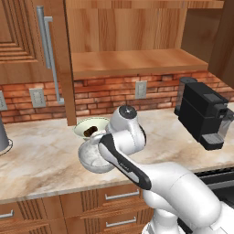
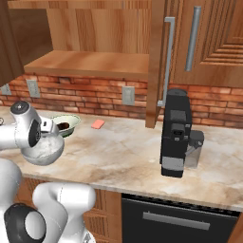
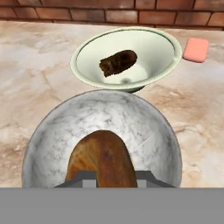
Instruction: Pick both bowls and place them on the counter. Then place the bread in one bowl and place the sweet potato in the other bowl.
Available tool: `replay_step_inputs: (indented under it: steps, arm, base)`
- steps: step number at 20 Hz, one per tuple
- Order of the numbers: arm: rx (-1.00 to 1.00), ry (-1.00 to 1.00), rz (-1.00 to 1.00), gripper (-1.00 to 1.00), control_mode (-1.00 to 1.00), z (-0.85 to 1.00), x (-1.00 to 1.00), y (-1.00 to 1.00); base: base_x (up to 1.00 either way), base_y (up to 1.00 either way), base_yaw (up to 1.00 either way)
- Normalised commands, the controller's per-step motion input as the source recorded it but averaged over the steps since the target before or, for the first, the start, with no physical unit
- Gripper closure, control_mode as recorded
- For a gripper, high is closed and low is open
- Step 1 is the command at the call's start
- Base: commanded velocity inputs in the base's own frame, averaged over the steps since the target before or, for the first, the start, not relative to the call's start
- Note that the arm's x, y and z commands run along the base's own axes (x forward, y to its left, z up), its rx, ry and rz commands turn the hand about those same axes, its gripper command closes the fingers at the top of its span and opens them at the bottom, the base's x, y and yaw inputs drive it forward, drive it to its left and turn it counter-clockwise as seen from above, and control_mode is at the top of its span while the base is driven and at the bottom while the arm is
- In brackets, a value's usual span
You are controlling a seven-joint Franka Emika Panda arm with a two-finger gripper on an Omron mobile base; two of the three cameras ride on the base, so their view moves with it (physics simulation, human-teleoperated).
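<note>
In the hand view, bare counter (image 3: 26, 65) lies open at far left. My pincer (image 3: 114, 177) is closed on the bread (image 3: 103, 159) over the grey bowl (image 3: 103, 131) at bottom centre. Above, touching it, the cream bowl (image 3: 127, 59) holds the sweet potato (image 3: 118, 62). A pink square (image 3: 195, 49) sits upper right.

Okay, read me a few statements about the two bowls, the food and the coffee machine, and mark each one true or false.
1. The sweet potato lies in the cream-white bowl. True.
2. Both bowls sit on the wooden shelf. False: both are on the counter.
3. The bread is over the grey bowl, at the gripper. True.
4. The pink square lies inside a bowl. False: it lies on the counter.
5. The coffee machine stands between the bowls. False: it stands apart.
</note>
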Motion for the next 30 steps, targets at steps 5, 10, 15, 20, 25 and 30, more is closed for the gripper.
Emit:
replay_step_inputs:
  steps: [5,10,15,20,25,30]
  arm:
    - [-0.01,0.0,0.0,1.0,-1.0,-0.17,0.05,0.05]
    - [0.0,0.01,0.0,1.0,-1.0,-0.11,0.02,0.04]
    - [0.0,0.1,0.0,1.0,-1.0,-0.26,0.02,0.11]
    - [0.0,0.09,0.0,1.0,-1.0,-0.32,0.01,0.16]
    - [0.0,0.02,0.0,1.0,-1.0,-0.2,0.17,0.18]
    - [0.0,0.07,0.0,1.0,-1.0,-0.17,0.14,0.08]
  base:
    - [0.0,0.0,0.0]
    - [0.0,0.0,0.0]
    - [0.0,0.0,0.0]
    - [0.0,0.0,0.0]
    - [0.0,0.0,0.0]
    - [0.0,0.0,0.0]
